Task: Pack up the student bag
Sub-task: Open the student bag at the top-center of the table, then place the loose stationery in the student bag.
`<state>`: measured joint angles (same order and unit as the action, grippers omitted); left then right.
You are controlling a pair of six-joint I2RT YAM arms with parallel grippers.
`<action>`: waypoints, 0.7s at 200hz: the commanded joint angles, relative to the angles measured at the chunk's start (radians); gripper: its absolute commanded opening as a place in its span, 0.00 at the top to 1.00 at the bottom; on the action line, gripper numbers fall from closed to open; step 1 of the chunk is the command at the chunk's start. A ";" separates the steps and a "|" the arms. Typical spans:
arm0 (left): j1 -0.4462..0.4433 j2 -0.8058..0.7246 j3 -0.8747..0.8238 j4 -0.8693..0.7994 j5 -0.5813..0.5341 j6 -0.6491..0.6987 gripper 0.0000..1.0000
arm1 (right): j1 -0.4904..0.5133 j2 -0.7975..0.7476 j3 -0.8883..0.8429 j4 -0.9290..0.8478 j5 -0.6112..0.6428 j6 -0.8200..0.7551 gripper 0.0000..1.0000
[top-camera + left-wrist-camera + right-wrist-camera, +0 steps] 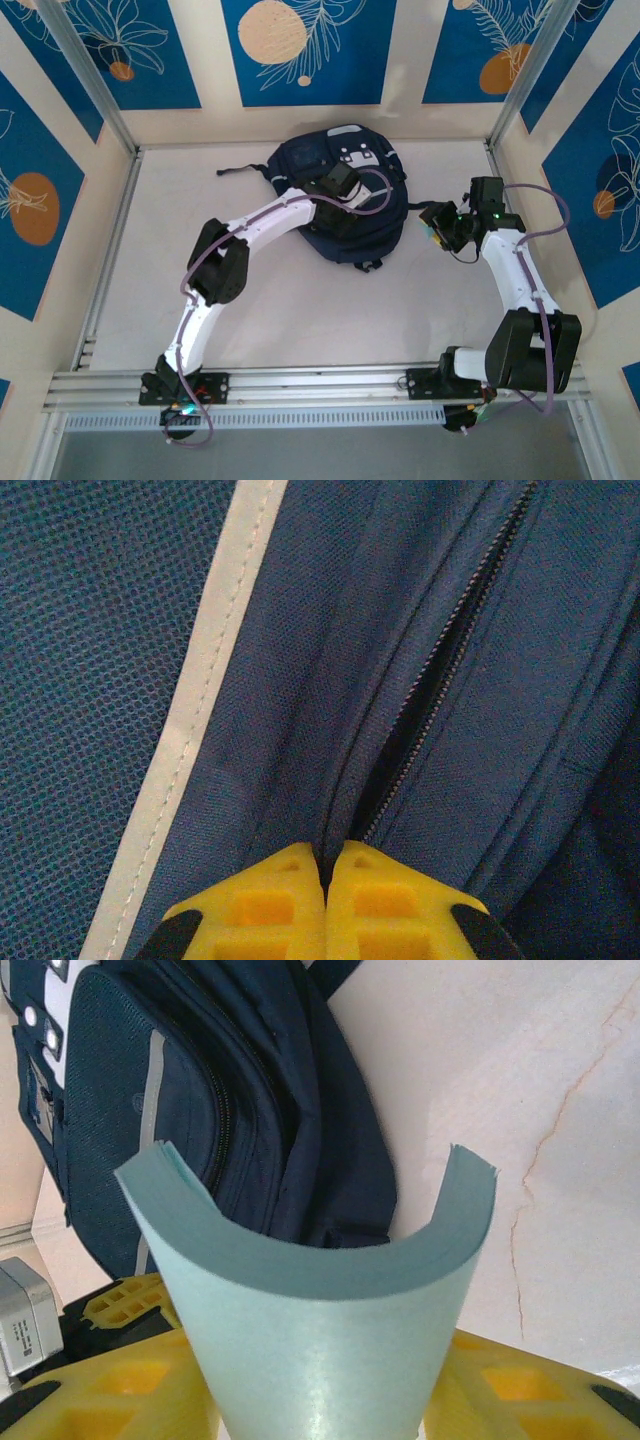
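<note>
The student bag [300, 165] lies on the far middle of the white counter [300, 310], its white patches [356, 155] towards the far side. My left arm reaches across it from the near left, and my left claw [325, 865] is down on the navy fabric. Its yellow fingers [265, 905] are pressed together, right at the near end of a partly parted zipper [440, 670]. A fold of cloth runs into the seam between the fingers, but I cannot tell whether any of it is actually pinched. A light grey stripe [190, 750] runs to the left of the zipper, with mesh fabric beyond it.

My right claw [310, 1360] hangs just right of the bag, apart from it. It is clamped on a teal notebook [320, 1290], which is squeezed into a U shape between the fingers, with its page edges pointing towards the bag.
</note>
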<state>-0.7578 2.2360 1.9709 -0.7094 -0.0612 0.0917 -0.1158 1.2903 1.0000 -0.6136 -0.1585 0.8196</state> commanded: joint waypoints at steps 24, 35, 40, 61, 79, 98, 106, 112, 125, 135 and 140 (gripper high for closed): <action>0.007 -0.080 0.030 0.019 0.062 -0.039 1.00 | 0.004 -0.025 0.002 0.013 -0.054 0.017 0.51; 0.013 -0.105 0.037 0.019 0.098 -0.067 1.00 | 0.019 -0.020 -0.003 0.019 -0.053 0.031 0.51; 0.017 -0.114 0.043 0.019 0.112 -0.081 1.00 | 0.028 -0.017 -0.007 0.024 -0.054 0.036 0.51; 0.033 -0.134 0.072 0.019 0.139 -0.119 1.00 | 0.074 0.015 -0.012 0.040 -0.049 0.060 0.51; 0.035 -0.132 0.096 0.017 0.140 -0.120 1.00 | 0.117 0.057 -0.004 0.054 -0.043 0.079 0.51; 0.034 -0.118 0.122 0.003 0.155 -0.125 1.00 | 0.161 0.107 0.021 0.073 -0.037 0.097 0.51; 0.034 -0.115 0.128 -0.001 0.158 -0.128 1.00 | 0.178 0.133 0.037 0.079 -0.033 0.106 0.51; 0.034 -0.113 0.131 -0.001 0.158 -0.130 1.00 | 0.195 0.154 0.054 0.085 -0.032 0.112 0.51; 0.034 -0.116 0.131 0.000 0.156 -0.133 1.00 | 0.222 0.214 0.098 0.088 -0.032 0.124 0.51; 0.034 -0.119 0.133 -0.001 0.155 -0.133 1.00 | 0.241 0.270 0.144 0.083 -0.036 0.128 0.50; 0.035 -0.119 0.134 0.000 0.155 -0.135 1.00 | 0.251 0.299 0.169 0.079 -0.035 0.131 0.50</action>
<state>-0.7219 2.1532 2.0579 -0.7208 0.0490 -0.0196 0.0959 1.4998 1.0660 -0.5529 -0.1806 0.9180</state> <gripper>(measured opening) 0.050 0.497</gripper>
